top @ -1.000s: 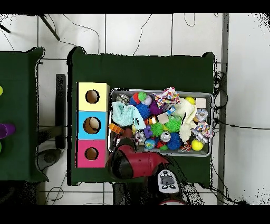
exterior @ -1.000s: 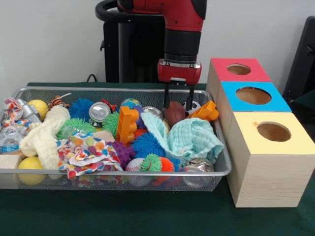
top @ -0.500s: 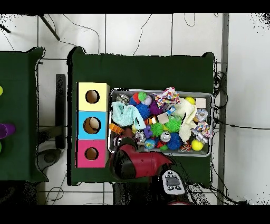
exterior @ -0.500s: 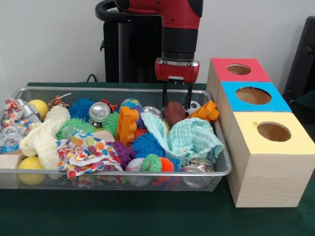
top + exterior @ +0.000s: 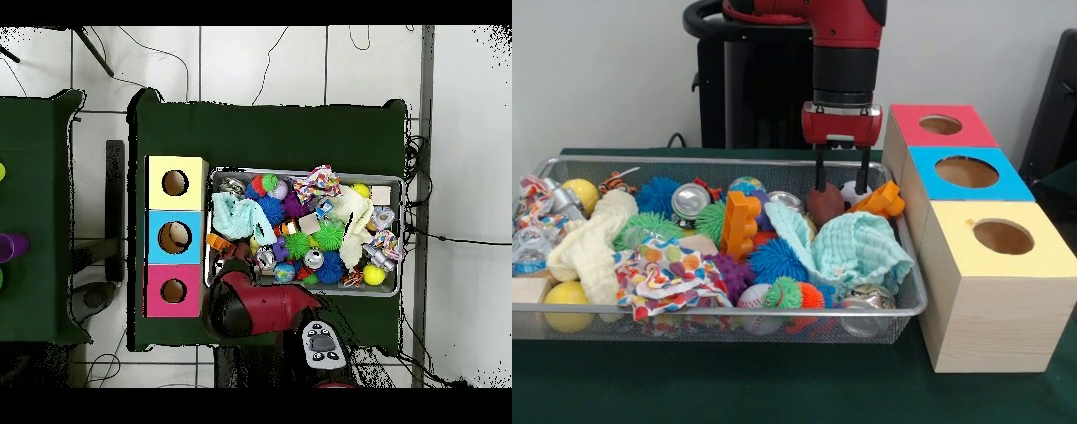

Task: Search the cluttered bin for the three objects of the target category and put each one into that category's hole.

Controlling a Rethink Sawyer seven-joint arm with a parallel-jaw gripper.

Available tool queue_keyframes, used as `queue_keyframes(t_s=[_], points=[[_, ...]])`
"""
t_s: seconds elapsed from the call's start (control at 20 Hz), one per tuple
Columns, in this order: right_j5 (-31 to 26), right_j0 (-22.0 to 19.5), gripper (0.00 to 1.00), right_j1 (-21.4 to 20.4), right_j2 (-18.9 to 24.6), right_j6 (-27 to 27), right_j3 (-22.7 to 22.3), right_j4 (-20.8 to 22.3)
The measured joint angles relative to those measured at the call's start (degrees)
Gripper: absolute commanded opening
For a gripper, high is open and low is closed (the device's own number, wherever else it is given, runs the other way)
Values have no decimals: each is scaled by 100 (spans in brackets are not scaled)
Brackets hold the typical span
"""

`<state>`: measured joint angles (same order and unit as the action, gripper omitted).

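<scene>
My gripper hangs open over the far right corner of the wire bin. Its fingers are spread, with nothing held between them. A brown football-shaped ball lies just under the left finger, and a white ball shows between the fingers, lower and behind. In the overhead view the red arm covers the gripper and that bin corner. Three wooden boxes stand beside the bin, each with a round hole: red, blue and yellow.
The bin is packed with spiky balls, a teal cloth, an orange block, an orange toy, a metal can, a cream cloth, a patterned cloth and yellow balls. The black pedestal rises behind the bin.
The gripper has shifted a little to the right, toward the boxes, and risen slightly. It stays open, and the brown ball has not moved.
</scene>
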<state>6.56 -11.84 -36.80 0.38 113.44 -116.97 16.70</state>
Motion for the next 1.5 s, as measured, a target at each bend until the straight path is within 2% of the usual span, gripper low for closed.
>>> queue_keyframes(t_s=[1.5], points=[[-184,41,100,356,25,0,69,-1]])
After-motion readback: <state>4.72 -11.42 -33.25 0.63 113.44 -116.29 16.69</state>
